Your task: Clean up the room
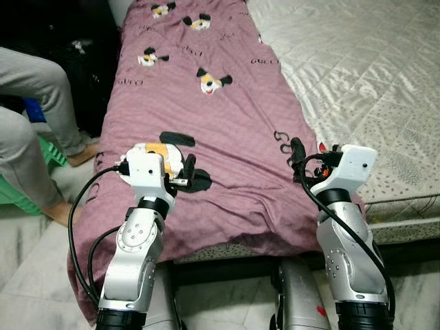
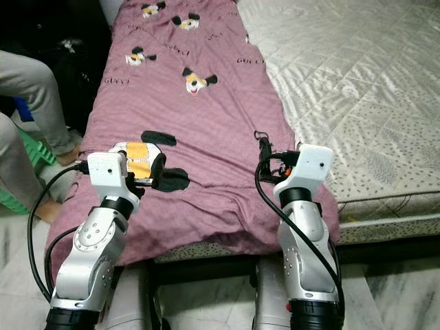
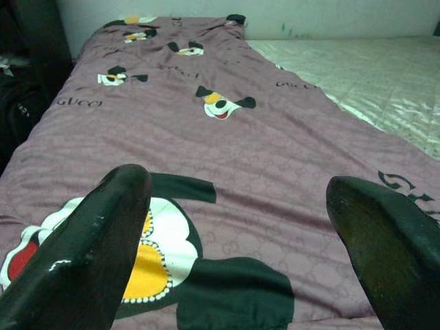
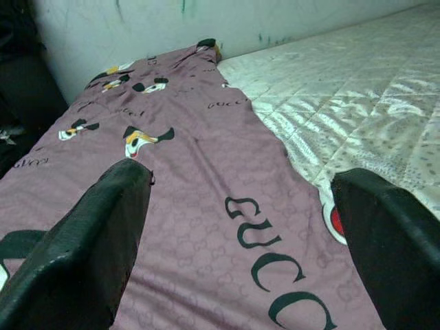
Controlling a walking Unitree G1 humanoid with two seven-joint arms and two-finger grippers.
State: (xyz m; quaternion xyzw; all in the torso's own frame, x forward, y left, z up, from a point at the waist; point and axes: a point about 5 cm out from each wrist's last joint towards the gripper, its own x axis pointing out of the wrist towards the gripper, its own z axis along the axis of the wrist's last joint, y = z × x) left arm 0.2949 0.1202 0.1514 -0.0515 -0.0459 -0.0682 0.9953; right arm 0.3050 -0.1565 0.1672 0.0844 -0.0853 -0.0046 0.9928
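Observation:
A purple blanket [image 1: 227, 117] printed with cartoon dogs and black lettering lies lengthwise along the left part of the bed, and its near end hangs over the bed's foot. My left gripper [image 1: 180, 172] hovers low over the near left of the blanket, above a large dog print [image 3: 161, 254]. It is open, with nothing between its fingers [image 3: 89, 254]. My right gripper [image 1: 308, 161] is at the blanket's near right edge, above the black lettering [image 4: 268, 254]. It is also open and empty.
The bare white quilted mattress [image 1: 364, 75] takes up the right side of the bed. A seated person's grey-trousered legs [image 1: 34, 117] and bare feet are on the left, by a green crate [image 1: 17, 189]. A pale wall [image 4: 137, 27] lies beyond the bed's far end.

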